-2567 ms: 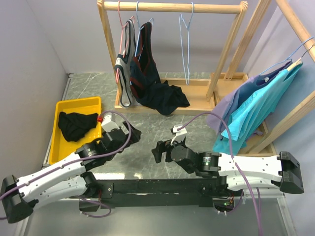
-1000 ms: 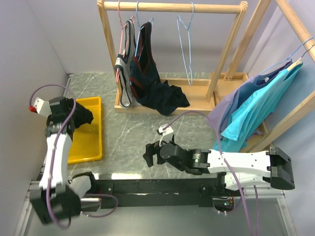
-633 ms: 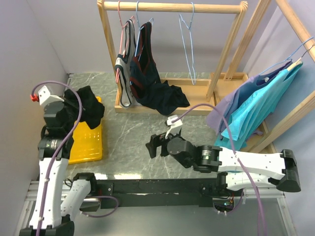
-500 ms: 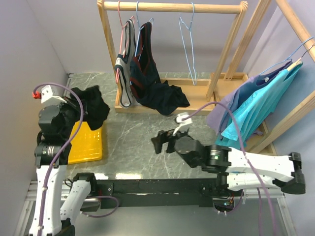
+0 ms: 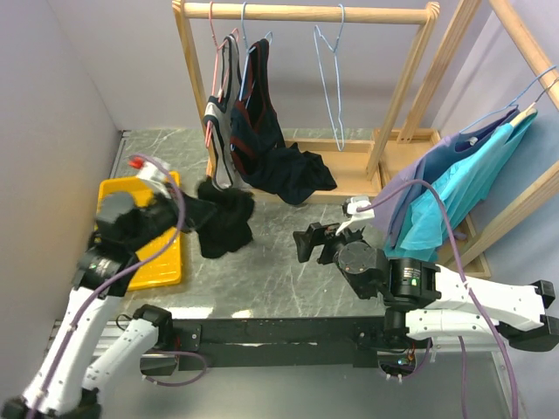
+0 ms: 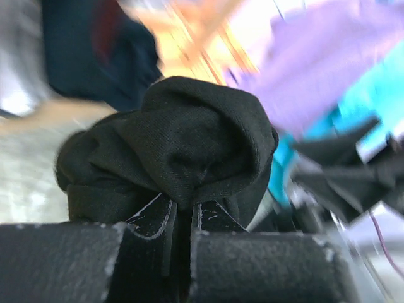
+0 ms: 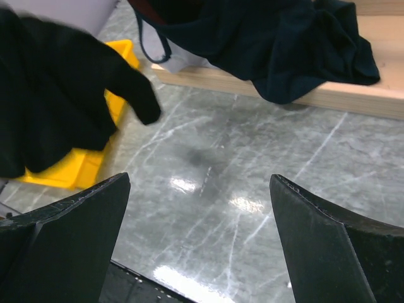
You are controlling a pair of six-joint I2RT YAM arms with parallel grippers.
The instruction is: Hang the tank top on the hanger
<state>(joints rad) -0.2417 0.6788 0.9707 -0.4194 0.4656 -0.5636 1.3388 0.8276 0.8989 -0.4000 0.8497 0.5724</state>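
Top external view: the left end effector [image 6: 181,218] pinches the bunched tank top [image 5: 225,231] above the grey marbled surface [image 5: 279,262]; the right end effector [image 7: 199,180] gapes wide.

A yellow tray [image 5: 168,260] is set at the left of the marble table [image 5: 279,262]. Two tops, one dark with red trim [image 5: 262,131] and one pale grey with dark edges, are hung on a wooden rack [image 5: 306,12] at the back. A teal shirt [image 5: 454,201] and a purple shirt [image 5: 410,188] are hung at the right.
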